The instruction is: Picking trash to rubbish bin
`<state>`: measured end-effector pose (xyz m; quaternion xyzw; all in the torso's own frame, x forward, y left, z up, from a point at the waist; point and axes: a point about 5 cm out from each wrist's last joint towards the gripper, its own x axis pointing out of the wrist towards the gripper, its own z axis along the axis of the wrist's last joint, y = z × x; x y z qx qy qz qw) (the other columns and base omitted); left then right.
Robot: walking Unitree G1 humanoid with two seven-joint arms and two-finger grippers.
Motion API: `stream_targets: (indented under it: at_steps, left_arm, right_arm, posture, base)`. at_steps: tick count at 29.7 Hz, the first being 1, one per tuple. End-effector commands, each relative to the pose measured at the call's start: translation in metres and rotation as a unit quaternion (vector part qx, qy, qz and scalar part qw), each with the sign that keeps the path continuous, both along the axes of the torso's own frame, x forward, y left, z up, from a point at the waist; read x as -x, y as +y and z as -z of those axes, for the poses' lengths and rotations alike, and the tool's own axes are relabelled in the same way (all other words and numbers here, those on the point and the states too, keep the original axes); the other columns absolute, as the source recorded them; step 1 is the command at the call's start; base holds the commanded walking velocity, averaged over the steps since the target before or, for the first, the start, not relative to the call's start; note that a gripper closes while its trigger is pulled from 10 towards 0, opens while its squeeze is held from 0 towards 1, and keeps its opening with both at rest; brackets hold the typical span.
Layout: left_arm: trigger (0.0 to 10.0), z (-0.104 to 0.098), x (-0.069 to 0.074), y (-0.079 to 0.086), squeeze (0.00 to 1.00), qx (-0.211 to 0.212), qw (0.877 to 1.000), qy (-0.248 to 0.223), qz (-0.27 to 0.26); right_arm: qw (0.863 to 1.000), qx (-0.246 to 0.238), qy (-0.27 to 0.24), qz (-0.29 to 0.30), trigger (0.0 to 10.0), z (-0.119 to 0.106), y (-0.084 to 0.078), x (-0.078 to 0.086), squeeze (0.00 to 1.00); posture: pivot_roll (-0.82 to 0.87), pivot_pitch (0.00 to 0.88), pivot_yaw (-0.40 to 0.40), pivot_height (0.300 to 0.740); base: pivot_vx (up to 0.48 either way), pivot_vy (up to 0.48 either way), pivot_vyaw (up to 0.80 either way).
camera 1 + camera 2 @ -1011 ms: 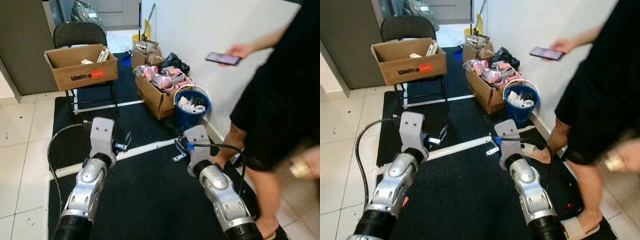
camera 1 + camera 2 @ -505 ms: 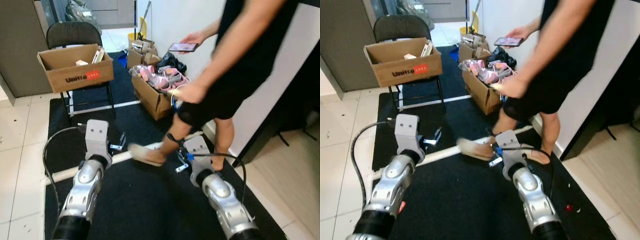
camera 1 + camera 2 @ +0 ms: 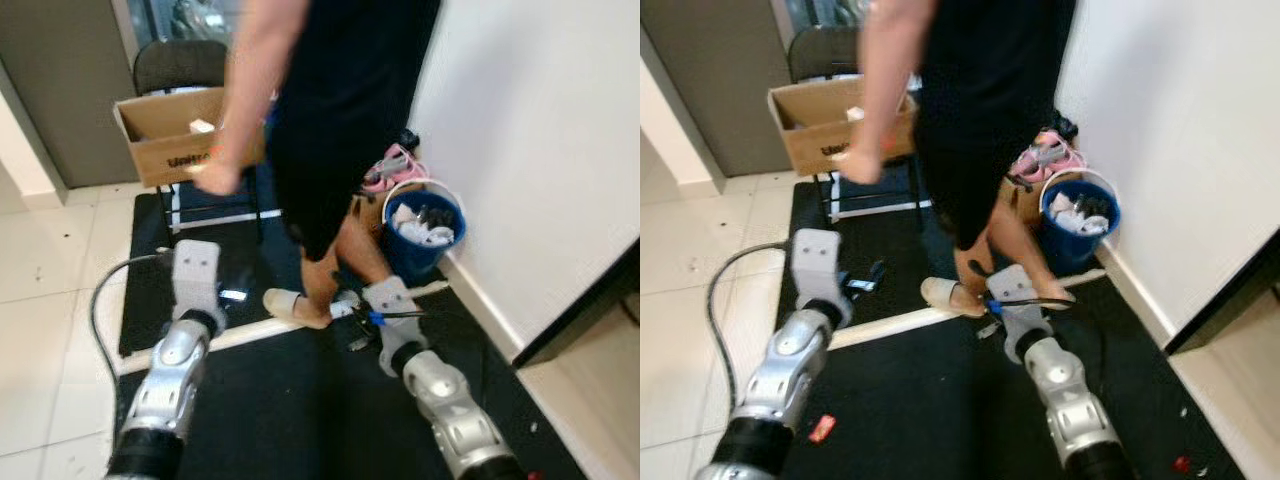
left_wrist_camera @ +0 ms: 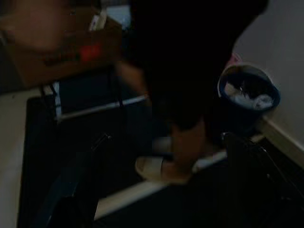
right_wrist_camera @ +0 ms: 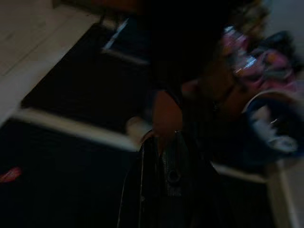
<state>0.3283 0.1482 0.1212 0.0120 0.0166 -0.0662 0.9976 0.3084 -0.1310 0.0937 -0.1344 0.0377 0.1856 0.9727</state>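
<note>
Just ahead of both grippers a person (image 3: 330,120) in black stands on the black mat (image 3: 910,400), sandalled foot (image 3: 952,295) planted between the two wrists and blocking the way forward. Left gripper (image 3: 860,279) is held low over the mat; fingers mostly hidden behind the wrist block, so cannot tell how far apart they are, and nothing is seen in them. Right gripper (image 3: 356,322) sits close behind the person's heel; its fingers are too blurred and hidden to judge, and no load is seen on it either.

Blue rubbish bin (image 3: 424,228) stands beyond and to the outer side of the right gripper, against the white wall (image 3: 540,130), already partly filled with pale crumpled waste. A small red scrap (image 3: 821,429) lies on the mat behind and below the left gripper, beside that forearm; it looks like the nearest piece of trash. More red specks (image 3: 1181,464) lie back past the right arm, on the outer side of the right elbow.

Progress, as a judgement: early or between picks. Some waste is in the bin, at least the red scrap remains on the floor, and neither gripper appears to hold anything.

Red scrap is a short flat strip; its long axis runs diagonally, with the far end angled away from the left forearm. Too small to tell more.

A cardboard box (image 3: 170,140) on a chair (image 3: 180,65) stands well ahead of the left gripper.
</note>
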Motion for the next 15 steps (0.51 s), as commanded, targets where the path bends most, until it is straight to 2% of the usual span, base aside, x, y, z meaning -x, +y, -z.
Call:
stream_targets:
  at_steps: [1,4,7,11,15]
  left_arm:
    - [10.0,0.013,0.003,0.007,0.0,-0.01,1.0,0.023,-0.006]
    - [10.0,0.017,0.005,0.011,0.0,-0.009,1.0,0.029,-0.009]
    - [10.0,0.036,0.008,0.018,0.0,-0.014,0.998,0.063,-0.012]
    - [10.0,0.068,0.015,0.026,0.0,-0.001,0.991,0.128,-0.034]
    - [10.0,0.073,0.017,0.027,0.0,-0.001,0.99,0.138,-0.038]
  right_arm:
    - [1.0,0.006,0.029,0.009,10.0,0.02,-0.001,0.005,0.0]
    - [0.998,0.005,0.05,0.03,10.0,0.033,-0.006,0.007,0.0]
    - [0.992,-0.011,0.094,0.083,10.0,0.054,-0.021,0.011,0.0]
    - [0.973,-0.044,0.163,0.16,10.0,0.082,-0.041,0.021,0.0]
    - [0.969,-0.046,0.172,0.169,10.0,0.086,-0.043,0.023,0.0]
  posture:
    - [-0.07,0.071,-0.015,0.74]
    - [-0.07,0.069,-0.013,0.74]
    - [-0.08,0.074,-0.008,0.74]
    - [-0.06,0.07,-0.014,0.74]
    - [-0.06,0.069,-0.014,0.74]
  base:
    - [0.334,0.0,0.0]
    - [0.333,0.0,0.0]
    - [0.331,0.0,0.0]
    - [0.322,0.0,0.0]
    - [0.319,0.0,0.0]
